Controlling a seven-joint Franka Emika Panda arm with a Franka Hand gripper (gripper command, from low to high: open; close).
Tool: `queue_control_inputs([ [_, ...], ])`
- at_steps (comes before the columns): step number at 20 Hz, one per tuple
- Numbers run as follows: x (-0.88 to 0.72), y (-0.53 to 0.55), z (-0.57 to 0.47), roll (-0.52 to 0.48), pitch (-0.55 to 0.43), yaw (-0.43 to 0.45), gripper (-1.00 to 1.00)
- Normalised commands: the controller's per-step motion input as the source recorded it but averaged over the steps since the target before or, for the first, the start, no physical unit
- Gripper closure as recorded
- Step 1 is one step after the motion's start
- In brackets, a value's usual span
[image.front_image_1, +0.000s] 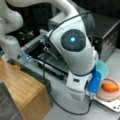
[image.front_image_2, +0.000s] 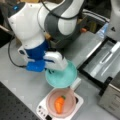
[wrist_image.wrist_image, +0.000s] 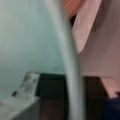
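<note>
A teal bowl (image.front_image_2: 62, 76) is held above the grey table beside a pink bowl (image.front_image_2: 71, 102) that holds an orange carrot (image.front_image_2: 59, 104) and rests on a white scale (image.front_image_2: 42, 110). My gripper (image.front_image_2: 51, 71) holds the teal bowl's left rim, under the white and blue hand. In the wrist view the teal bowl (wrist_image.wrist_image: 30, 37) fills the left side and its rim runs between the jaws; one metal finger (wrist_image.wrist_image: 28, 80) stands inside the bowl. In a front view the arm hides most of the teal bowl (image.front_image_1: 103, 68), and the carrot (image.front_image_1: 110, 86) shows at the right.
A wooden box (image.front_image_1: 22, 87) stands at a front view's lower left. A metal cabinet (image.front_image_1: 110, 32) and a dark tray (image.front_image_2: 100, 65) lie behind the bowls. A black cable (image.front_image_1: 62, 106) trails over the table by the arm.
</note>
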Motion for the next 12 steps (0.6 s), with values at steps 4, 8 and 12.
queue_control_inputs([
  [4, -0.96, 0.06, -0.26, -0.226, -0.284, -0.314, 1.0],
  [8, -0.78, 0.07, -0.22, -0.172, -0.288, -0.314, 1.0],
  [12, -0.6, 0.08, -0.16, -0.105, -0.274, -0.286, 1.0],
])
